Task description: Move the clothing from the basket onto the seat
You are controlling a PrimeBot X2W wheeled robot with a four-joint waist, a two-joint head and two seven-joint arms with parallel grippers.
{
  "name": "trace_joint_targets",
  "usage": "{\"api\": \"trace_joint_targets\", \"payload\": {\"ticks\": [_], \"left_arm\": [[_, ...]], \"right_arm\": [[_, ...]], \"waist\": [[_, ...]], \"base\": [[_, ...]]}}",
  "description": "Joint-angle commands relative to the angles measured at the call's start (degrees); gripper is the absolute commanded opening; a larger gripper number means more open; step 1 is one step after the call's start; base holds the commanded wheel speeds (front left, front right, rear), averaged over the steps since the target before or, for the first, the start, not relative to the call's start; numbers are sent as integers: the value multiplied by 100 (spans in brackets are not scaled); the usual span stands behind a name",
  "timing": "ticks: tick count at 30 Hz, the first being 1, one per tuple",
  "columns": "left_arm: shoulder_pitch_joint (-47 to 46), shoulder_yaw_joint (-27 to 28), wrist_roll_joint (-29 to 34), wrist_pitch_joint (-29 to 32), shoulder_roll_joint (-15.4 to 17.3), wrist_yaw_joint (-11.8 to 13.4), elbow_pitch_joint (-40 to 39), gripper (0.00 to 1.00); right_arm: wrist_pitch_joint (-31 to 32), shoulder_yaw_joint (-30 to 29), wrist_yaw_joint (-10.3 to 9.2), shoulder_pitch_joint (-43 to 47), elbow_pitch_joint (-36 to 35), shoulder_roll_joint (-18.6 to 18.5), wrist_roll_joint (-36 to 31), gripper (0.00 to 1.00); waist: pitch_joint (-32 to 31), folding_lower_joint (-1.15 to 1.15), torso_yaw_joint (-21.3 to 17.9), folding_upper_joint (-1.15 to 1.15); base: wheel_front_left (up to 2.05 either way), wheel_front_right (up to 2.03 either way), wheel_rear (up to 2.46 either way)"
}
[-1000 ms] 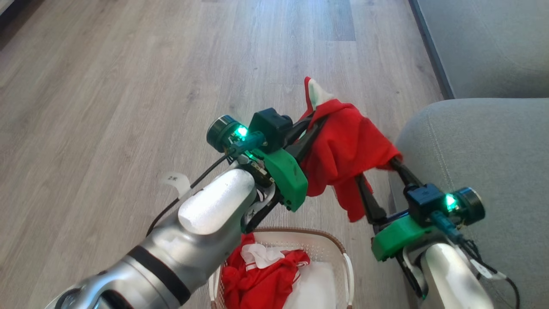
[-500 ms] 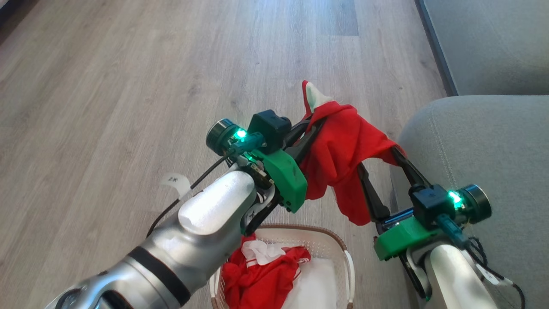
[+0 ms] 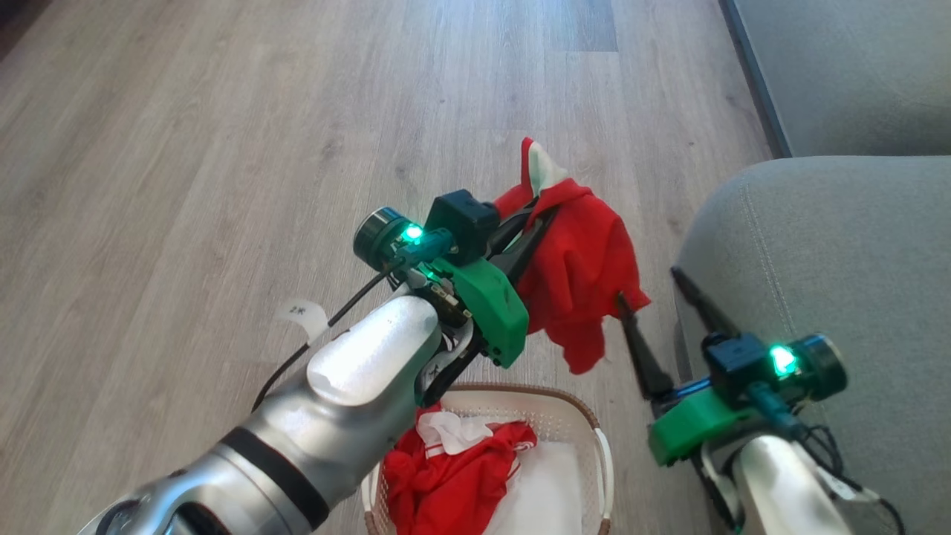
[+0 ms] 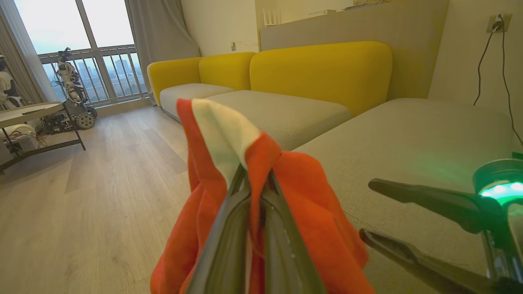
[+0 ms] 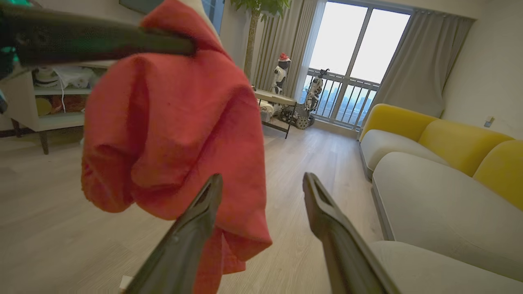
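Wood floor (image 3: 223,148) surrounds everything. The right end effector (image 3: 648,284), jaws spread and empty, stands between the seat (image 3: 832,245) and the red garment (image 3: 579,275). The left end effector (image 3: 541,215) clamps that garment, which hangs lengthwise downward, white corner up, beyond the basket (image 3: 553,423).

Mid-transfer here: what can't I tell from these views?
The basket: the head view's bottom edge and the left forearm cut it off, so the clothing inside can't be counted.
Fingertips of the left gripper: wrapped by the held garment in the head and left wrist views.
The seat: its right side leaves the head view.
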Motion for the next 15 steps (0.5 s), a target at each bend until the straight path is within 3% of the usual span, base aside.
{"api": "trace_joint_targets", "payload": {"ticks": [1, 15], "left_arm": [[-338, 195, -48, -78, 55, 39, -184, 0], [-392, -30, -116, -78, 55, 62, -444, 0]], "right_arm": [[-37, 176, -2, -238, -85, -48, -32, 100], [-37, 622, -2, -871, 703, -48, 157, 100]], "waist": [[4, 0, 13, 0], [75, 0, 138, 0]], "base": [[0, 0, 0], [0, 0, 0]]}}
